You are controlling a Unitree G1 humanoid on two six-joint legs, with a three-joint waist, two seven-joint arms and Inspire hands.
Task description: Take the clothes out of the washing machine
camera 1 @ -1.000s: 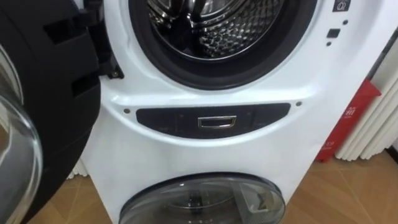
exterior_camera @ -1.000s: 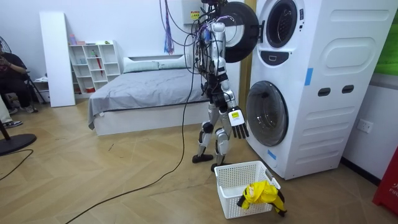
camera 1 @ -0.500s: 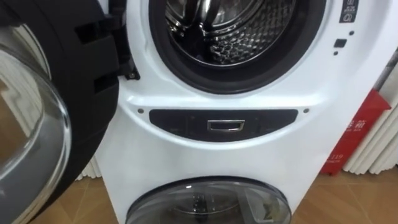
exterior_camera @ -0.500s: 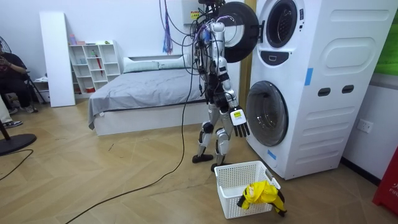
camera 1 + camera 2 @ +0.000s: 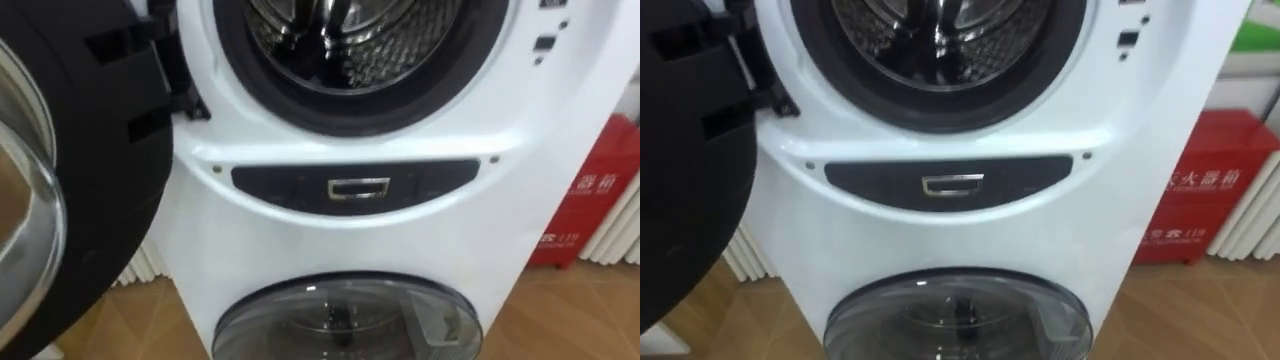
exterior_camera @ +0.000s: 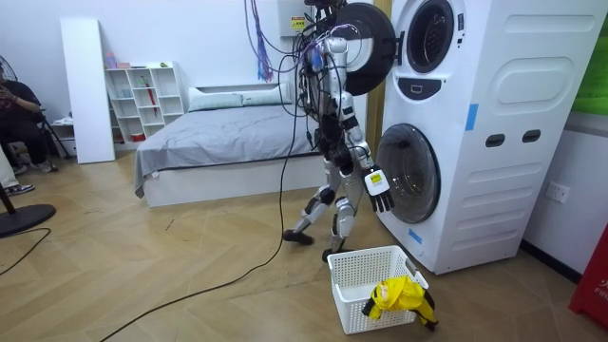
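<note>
A white stacked washing machine (image 5: 350,240) stands right in front of me. Its upper drum (image 5: 340,40) is open, and the part I see into is bare shiny metal. The black round door (image 5: 70,180) hangs swung out to the left. Below the dark control panel (image 5: 355,187) the lower glass door (image 5: 345,320) is closed. In the room view I stand close to the washer (image 6: 475,133), and my right hand (image 6: 377,180) hangs open at my side in front of the lower door. A white basket (image 6: 353,294) on the floor holds a yellow cloth (image 6: 397,296).
A red box (image 5: 590,210) and a white radiator (image 5: 625,215) stand on the floor to the washer's right. In the room view a bed (image 6: 218,133) and a white shelf (image 6: 142,95) are behind me, and a seated person (image 6: 19,114) is at the far left.
In the room view I have stepped closer to the washer, one leg trailing behind, and my right hand has swung toward the lower door. The eye view shifted with that move.
</note>
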